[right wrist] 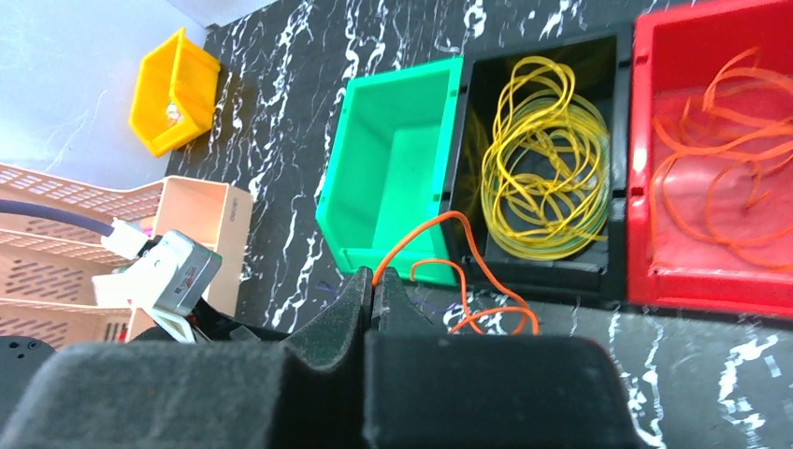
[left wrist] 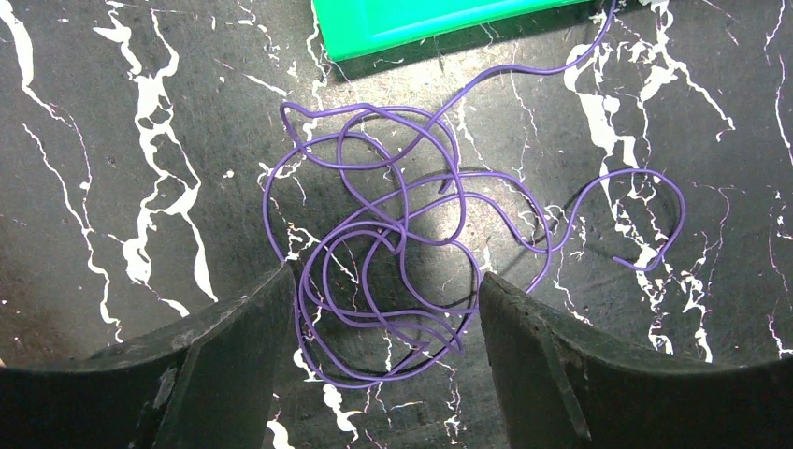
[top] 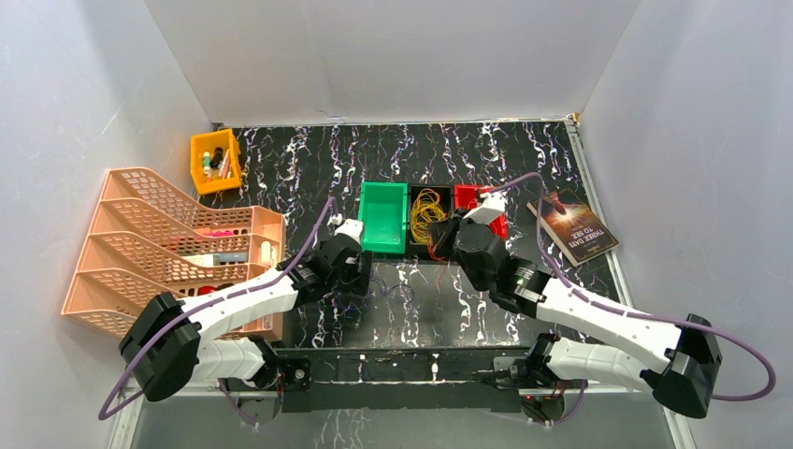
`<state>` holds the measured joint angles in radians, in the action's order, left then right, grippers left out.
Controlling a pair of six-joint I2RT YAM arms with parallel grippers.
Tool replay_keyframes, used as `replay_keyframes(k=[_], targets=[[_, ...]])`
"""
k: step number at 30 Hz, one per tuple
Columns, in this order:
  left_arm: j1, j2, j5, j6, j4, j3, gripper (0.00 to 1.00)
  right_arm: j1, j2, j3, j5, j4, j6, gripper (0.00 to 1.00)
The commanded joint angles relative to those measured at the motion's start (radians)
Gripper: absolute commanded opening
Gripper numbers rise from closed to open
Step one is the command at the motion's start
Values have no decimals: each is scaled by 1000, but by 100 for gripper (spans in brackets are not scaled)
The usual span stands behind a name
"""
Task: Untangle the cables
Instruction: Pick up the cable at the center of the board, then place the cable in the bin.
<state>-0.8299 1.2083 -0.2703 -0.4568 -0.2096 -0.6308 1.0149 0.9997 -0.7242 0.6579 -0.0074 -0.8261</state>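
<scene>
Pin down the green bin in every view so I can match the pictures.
Top external: green bin at centre, left of the black bin.
Left wrist: only its corner, top edge, above the purple cable.
Right wrist: centre, behind the orange cable.
Shared landmark: marbled tabletop.

Purple cable (left wrist: 402, 325), yellow cable (right wrist: 547, 245), orange cable (right wrist: 452, 216); black table (left wrist: 93, 140) (white veining).
</scene>
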Motion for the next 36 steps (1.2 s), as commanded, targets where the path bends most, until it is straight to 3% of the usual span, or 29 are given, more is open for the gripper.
replay_keyframes(k=[1,5,12,14,17,27,31,36], targets=[[-5,10,-5,8,-7,-37,70,5,-41,-107,69,-37,196,0],[-5,24,-3,15,-5,-49,70,5,-16,-168,-22,-52,374,0],[-4,24,0,11,-1,-45,70,2,57,-206,-56,-70,551,0],[-5,25,1,7,1,-43,70,-7,67,-217,-43,-107,545,0],[-4,26,3,4,4,-44,70,-73,42,-198,-188,-77,541,0],[-5,47,14,10,16,-49,70,-238,126,-299,-340,-162,555,0],[-5,48,15,13,21,-49,70,-250,166,-334,-426,-215,595,0],[-4,46,19,7,28,-43,70,-251,87,-236,-435,-119,591,0]])
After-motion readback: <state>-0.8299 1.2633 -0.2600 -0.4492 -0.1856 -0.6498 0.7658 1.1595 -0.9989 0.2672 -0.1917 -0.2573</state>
